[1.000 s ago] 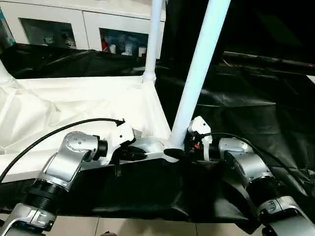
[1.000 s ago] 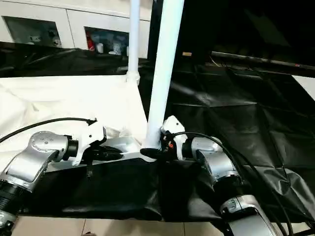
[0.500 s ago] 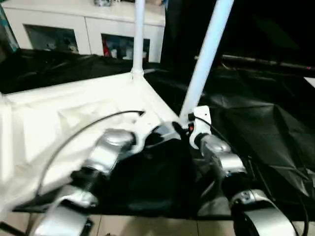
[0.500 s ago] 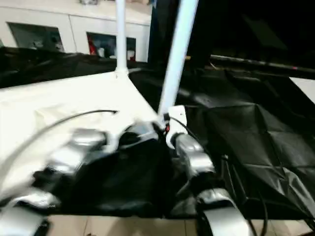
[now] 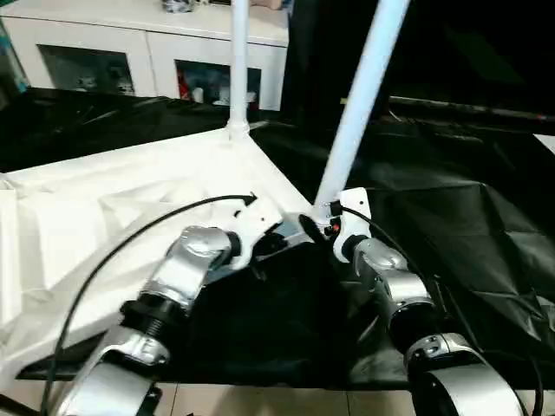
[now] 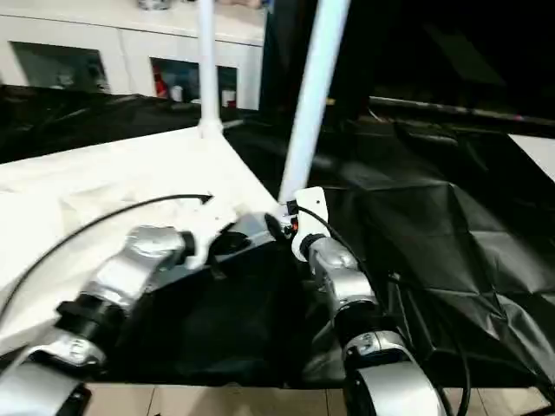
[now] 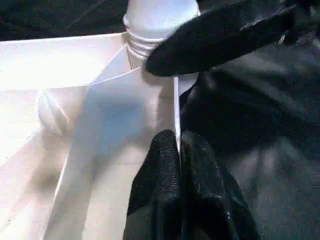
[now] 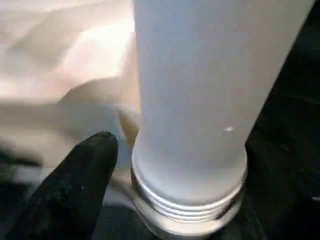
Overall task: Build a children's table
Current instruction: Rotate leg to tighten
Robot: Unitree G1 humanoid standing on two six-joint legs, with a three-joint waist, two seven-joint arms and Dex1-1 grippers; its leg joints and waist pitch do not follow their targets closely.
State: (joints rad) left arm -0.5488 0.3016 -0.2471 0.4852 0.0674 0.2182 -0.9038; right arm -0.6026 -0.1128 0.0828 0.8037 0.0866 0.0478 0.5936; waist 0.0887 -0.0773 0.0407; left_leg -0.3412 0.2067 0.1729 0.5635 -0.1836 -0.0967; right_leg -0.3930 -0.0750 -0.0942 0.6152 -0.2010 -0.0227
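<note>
The children's table top (image 5: 113,199) lies upside down, white, on the black-covered work table. Two white legs stand up from it: one at the far corner (image 5: 237,78) and one at the near corner (image 5: 355,113). My left gripper (image 7: 178,142) is shut on the thin rim of the top, just beside the near corner socket (image 7: 150,30). My right gripper (image 5: 314,227) is at the base of the near leg (image 8: 210,90). One of its black fingers (image 8: 85,175) stands beside the threaded collar with a sliver of gap; the other finger is hidden behind the leg.
A white cabinet with glass doors (image 5: 113,61) stands at the back. Crinkled black cover (image 5: 451,191) spreads to the right of the table top. The work table's front edge and the floor (image 5: 260,399) lie just below my forearms. A black cable (image 5: 130,243) arcs over my left arm.
The table top has turned and shifted back, and its legs have moved with it. Both grippers remain at the near corner, the left on the rim and the right at the leg's base.
</note>
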